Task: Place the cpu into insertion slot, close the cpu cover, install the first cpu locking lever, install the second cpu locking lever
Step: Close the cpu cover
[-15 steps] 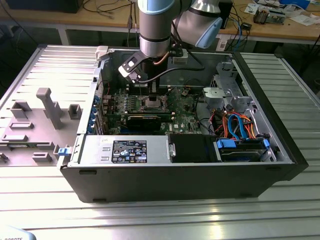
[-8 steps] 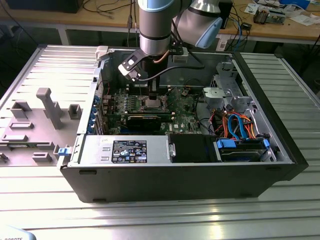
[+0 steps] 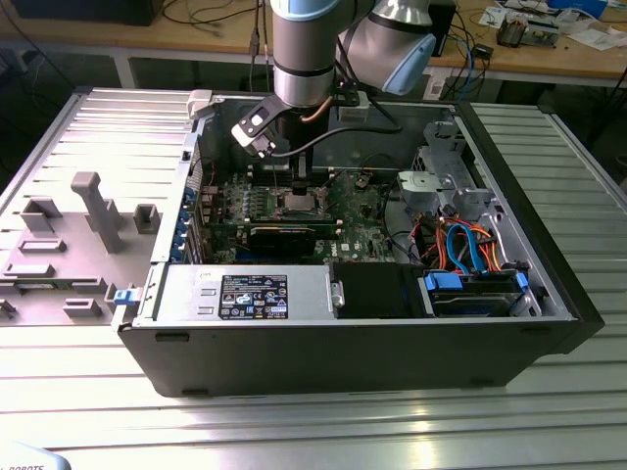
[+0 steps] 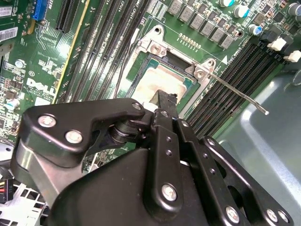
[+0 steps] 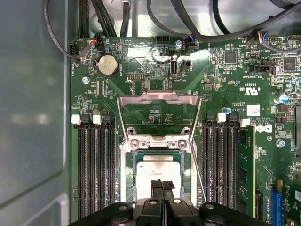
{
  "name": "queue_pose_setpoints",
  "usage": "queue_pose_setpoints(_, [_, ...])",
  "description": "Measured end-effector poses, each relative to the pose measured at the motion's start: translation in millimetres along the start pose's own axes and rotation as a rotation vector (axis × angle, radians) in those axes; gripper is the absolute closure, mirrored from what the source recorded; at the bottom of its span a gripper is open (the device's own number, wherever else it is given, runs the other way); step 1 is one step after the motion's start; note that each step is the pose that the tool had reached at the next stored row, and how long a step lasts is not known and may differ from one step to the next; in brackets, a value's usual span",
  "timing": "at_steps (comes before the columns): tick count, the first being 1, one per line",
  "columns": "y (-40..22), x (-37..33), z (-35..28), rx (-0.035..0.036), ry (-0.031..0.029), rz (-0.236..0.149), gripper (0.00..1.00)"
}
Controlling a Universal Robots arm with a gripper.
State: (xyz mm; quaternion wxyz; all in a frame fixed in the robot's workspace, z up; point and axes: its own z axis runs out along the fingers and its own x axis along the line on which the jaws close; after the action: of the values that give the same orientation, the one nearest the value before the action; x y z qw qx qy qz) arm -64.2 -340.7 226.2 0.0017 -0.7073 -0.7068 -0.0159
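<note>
The cpu lies flat in the insertion slot of the green motherboard; its silver-grey top also shows in the second wrist view. The cpu cover is swung open, a silvery frame leaning back from the socket's hinge side. One thin locking lever stands free, angled out from the socket corner. My gripper is shut, its black fingertips pressed together right over the cpu's near edge with nothing between them. In the exterior view the gripper hangs straight down over the socket inside the open computer case.
Black memory slots flank the socket on both sides, with a memory module standing in one. Cables run along the board's far edge. Case walls, a drive cage and the power supply ring the board.
</note>
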Motion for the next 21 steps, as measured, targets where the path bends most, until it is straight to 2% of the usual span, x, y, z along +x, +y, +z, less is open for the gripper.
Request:
queue_pose_setpoints(6, [0.1,0.1,-0.9,0.0000,-0.0006,0.000,0.89])
queue_pose_setpoints(7, [0.1,0.1,-4.2,-0.0001,-0.0004,0.000,0.89])
queue_pose_setpoints(13, [0.2,0.3,-12.0,0.0000,-0.0005,0.000,0.89])
queue_pose_setpoints(21, [0.2,0.3,-12.4,0.0000,-0.0015,0.000,0.89])
